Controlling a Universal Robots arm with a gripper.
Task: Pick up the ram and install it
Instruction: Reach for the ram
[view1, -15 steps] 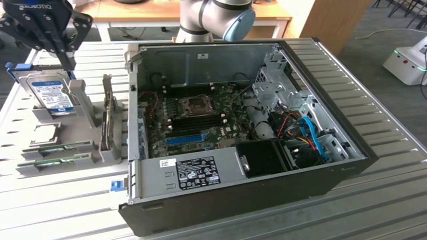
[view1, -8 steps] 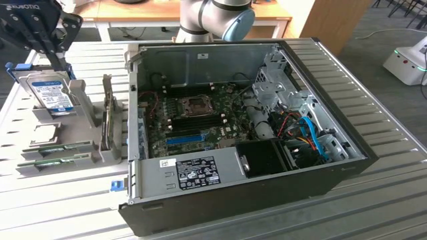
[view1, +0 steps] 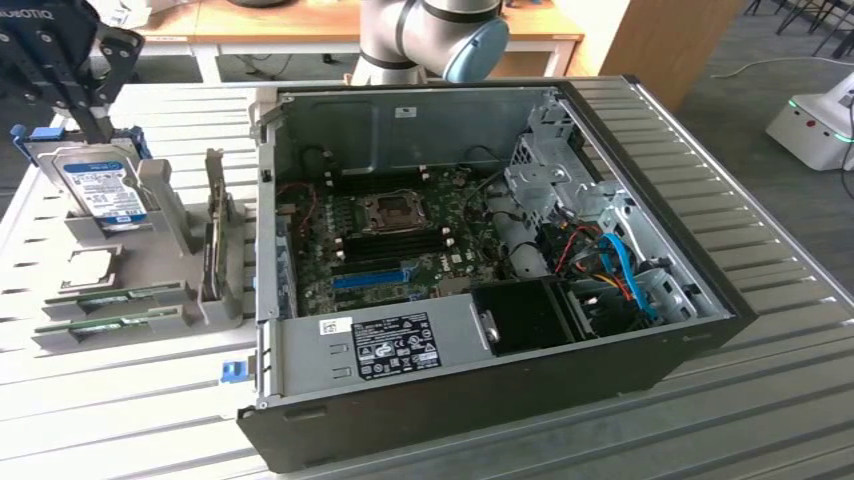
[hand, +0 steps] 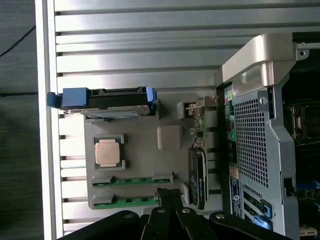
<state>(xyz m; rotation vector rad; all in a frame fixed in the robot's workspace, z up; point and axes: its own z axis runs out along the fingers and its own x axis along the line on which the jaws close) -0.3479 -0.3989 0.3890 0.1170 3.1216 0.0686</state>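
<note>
Two ram sticks, thin green boards, lie side by side in the slots of a grey holder: one ram stick and a second beside it. My gripper hangs high above the holder, apart from both sticks. Its fingers are shut together with nothing between them. The open computer case lies to the exterior view's right of the holder, with the motherboard exposed inside.
The holder also carries an upright hard drive with blue rails, a processor chip and an upright expansion card. A long blue slot sits on the motherboard. Everything rests on a ribbed metal table.
</note>
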